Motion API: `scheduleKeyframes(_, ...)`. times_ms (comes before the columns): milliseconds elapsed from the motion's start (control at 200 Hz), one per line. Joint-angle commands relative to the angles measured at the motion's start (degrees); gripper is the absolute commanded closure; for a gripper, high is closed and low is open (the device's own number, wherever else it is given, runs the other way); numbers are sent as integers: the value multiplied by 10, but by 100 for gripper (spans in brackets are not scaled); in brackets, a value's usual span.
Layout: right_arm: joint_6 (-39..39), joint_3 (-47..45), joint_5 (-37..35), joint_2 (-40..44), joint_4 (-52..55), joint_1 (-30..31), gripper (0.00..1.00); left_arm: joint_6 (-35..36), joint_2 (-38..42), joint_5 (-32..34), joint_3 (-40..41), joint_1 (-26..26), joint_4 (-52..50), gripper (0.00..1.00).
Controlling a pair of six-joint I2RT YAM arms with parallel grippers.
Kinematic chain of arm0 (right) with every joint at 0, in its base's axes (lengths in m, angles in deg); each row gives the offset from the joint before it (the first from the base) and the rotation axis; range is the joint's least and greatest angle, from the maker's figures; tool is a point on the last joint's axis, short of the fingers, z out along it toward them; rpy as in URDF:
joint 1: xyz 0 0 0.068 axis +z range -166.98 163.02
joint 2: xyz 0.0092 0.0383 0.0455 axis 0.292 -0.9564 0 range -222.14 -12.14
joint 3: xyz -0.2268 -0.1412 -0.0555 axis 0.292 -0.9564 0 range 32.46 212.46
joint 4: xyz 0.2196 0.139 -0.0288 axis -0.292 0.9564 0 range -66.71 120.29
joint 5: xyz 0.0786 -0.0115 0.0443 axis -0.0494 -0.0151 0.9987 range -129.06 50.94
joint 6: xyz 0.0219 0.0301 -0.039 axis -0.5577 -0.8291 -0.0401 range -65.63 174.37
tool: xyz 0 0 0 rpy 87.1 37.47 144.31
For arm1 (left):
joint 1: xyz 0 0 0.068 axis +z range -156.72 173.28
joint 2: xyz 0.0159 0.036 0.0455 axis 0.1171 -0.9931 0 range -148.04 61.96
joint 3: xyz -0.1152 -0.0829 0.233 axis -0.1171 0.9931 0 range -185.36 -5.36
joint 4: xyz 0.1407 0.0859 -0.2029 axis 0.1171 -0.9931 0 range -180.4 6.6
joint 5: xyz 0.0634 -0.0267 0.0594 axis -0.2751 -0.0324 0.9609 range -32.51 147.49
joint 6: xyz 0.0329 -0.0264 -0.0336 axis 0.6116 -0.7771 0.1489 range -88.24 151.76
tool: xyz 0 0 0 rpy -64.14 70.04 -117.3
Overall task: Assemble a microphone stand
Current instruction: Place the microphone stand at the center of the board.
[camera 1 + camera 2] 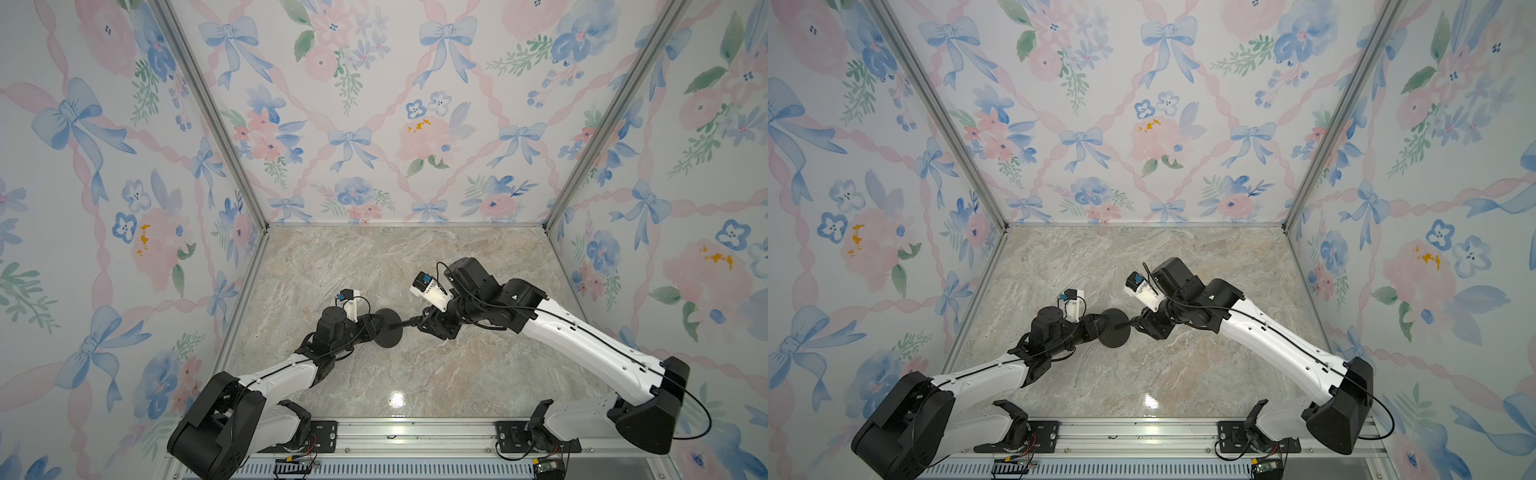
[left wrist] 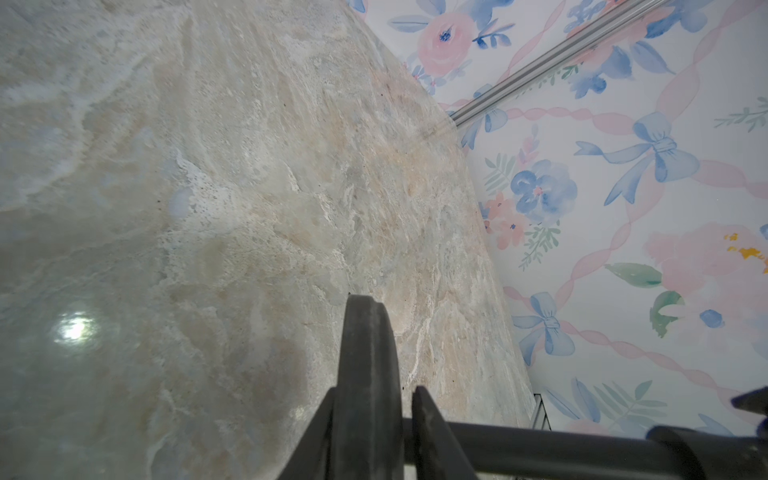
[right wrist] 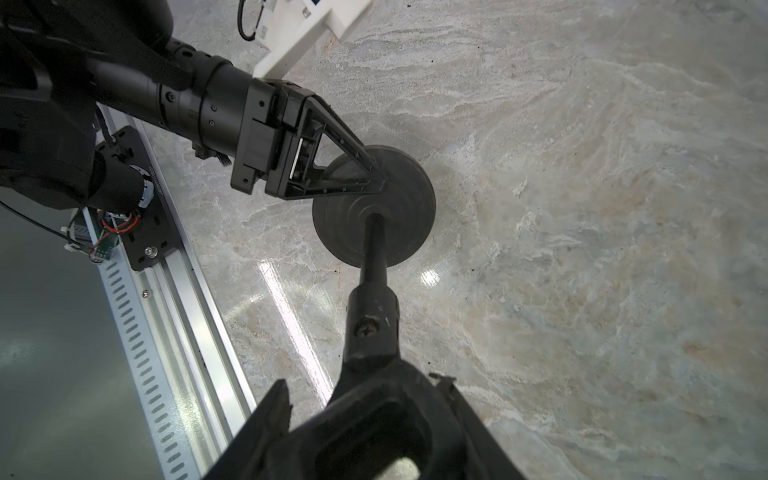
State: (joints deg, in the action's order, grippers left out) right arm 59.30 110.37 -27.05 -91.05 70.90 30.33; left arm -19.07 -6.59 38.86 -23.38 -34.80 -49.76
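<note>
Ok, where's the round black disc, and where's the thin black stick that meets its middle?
round black disc base (image 3: 411, 195), right wrist view, on its flat face.
thin black rod (image 3: 374, 249), right wrist view, on its shaft near the disc.

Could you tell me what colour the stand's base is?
The base is black, clearest in the right wrist view.

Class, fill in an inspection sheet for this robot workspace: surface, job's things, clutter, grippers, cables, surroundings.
Surface: marble-look tabletop, glossy, with light glare.
Job's things: disc base tipped on edge; the end of the rod meets its centre.
Clutter: nothing seen.
Grippers: left gripper straddles the base's rim, with a gap on one side; right gripper grips the rod's clip end.
Cables: black cable loops by the left wrist camera.
Surroundings: floral wallpaper walls; aluminium rail at the front.
</note>
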Motion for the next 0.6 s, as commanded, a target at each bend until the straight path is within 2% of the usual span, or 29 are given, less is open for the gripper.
scheduleKeyframes(0,-47,53,1,-19,88,-33,76,-7,18,5,-16,-1,59,44)
scheduleKeyframes(85,-40,75,1,-22,127,-64,76,-4,21,3,-14,0,59,29)
scheduleKeyframes(195,-42,94,9,-24,151,-117,75,-2,27,12,-9,3,58,18)
scheduleKeyframes(245,-43,106,16,-30,160,-146,75,2,32,24,-5,3,58,3)
scheduleKeyframes(435,-37,169,-16,-95,218,-232,75,32,48,76,7,5,48,2)
scheduleKeyframes(590,-28,209,-53,-168,242,-254,75,61,79,159,26,4,27,2)
